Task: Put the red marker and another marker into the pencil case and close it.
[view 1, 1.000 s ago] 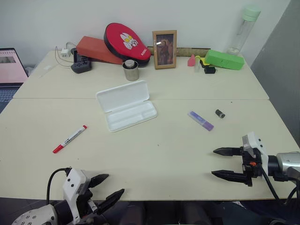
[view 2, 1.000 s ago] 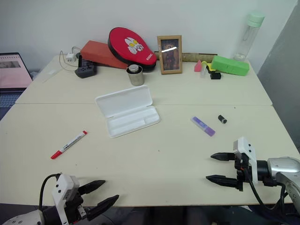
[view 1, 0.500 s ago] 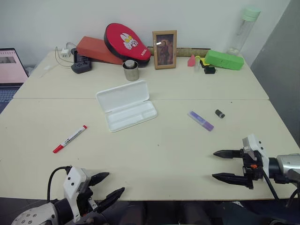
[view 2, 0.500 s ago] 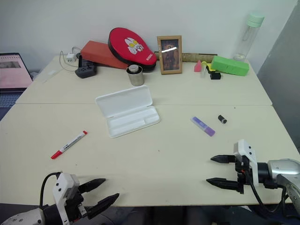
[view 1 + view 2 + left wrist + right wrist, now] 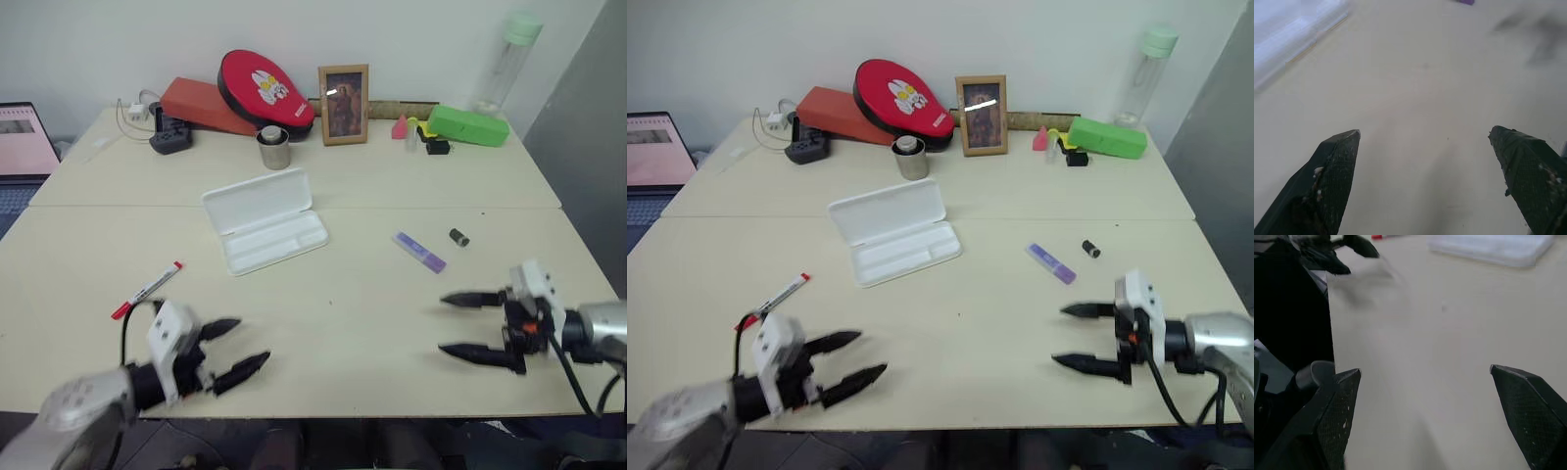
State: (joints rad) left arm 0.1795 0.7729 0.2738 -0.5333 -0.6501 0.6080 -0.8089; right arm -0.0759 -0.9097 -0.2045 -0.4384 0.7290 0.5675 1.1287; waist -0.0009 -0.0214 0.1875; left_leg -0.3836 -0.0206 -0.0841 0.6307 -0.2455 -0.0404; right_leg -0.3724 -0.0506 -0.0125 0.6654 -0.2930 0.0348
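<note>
Nothing done yet. Case [image 5: 264, 221] lies open and empty mid-tabletop [image 5: 353, 313]. Red marker [image 5: 147, 290] sits on the tabletop just beyond left tool [image 5: 235, 345]; purple marker [image 5: 419, 252] beyond right tool [image 5: 460, 323]. Both tools gape wide, holding nothing. Both pickups and closing remain.

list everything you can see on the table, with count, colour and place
flat white plastic pencil case: 1, white, open, table middle
slim red-capped marker: 1, white and red, near left
short purple marker: 1, purple, right of case
small dark cylinder: 1, black, beside purple marker
metal cup: 1, silver, behind case
framed picture: 1, wood, rear
red oval pad: 1, rear
green box: 1, rear right
clear bottle: 1, rear right
left gripper: fingers open, near left
right gripper: fingers open, near right
</note>
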